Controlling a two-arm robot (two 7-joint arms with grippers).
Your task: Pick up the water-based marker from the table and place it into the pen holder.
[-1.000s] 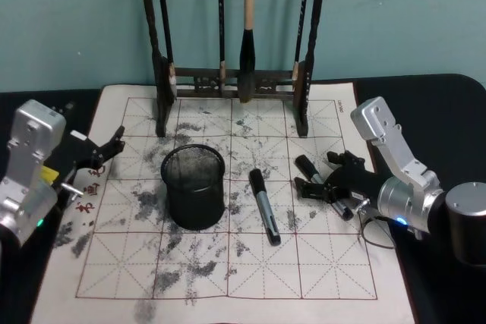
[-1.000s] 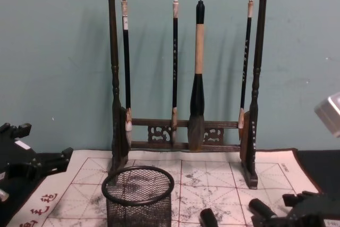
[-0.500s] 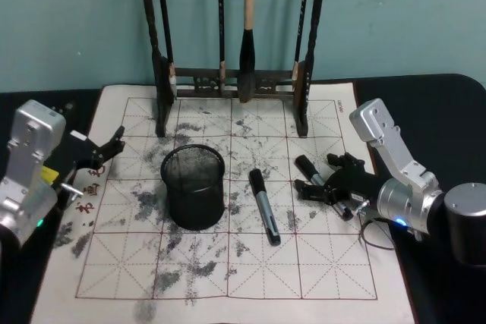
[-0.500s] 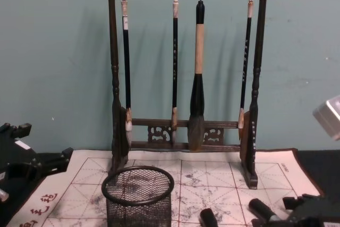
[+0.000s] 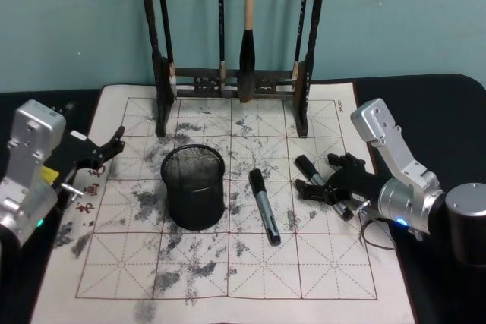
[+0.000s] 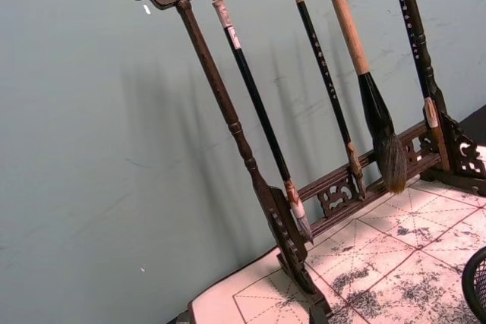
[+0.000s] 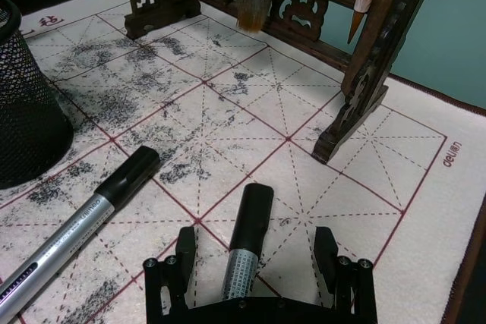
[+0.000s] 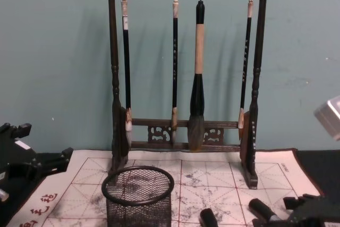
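Two black-and-grey markers lie on the ink-stained grid mat. One marker (image 5: 265,206) (image 7: 76,221) rests just right of the pen holder (image 5: 194,187) (image 8: 139,198), a round black mesh cup standing upright. The other marker (image 5: 310,168) (image 7: 253,214) lies farther right. My right gripper (image 5: 323,177) (image 7: 254,244) is low over the mat and open, with one finger on each side of this marker's grey barrel and a gap to both. My left gripper (image 5: 108,149) (image 8: 37,164) hovers open at the mat's left edge, holding nothing.
A tall dark wooden rack (image 5: 235,81) (image 8: 186,78) hung with calligraphy brushes stands at the back of the mat, its right foot (image 7: 357,111) close ahead of the right gripper. The white mat (image 5: 228,263) lies on a black table against a teal wall.
The right gripper has shifted very slightly around the right-hand marker. Both markers, the pen holder and the left arm have stayed put.
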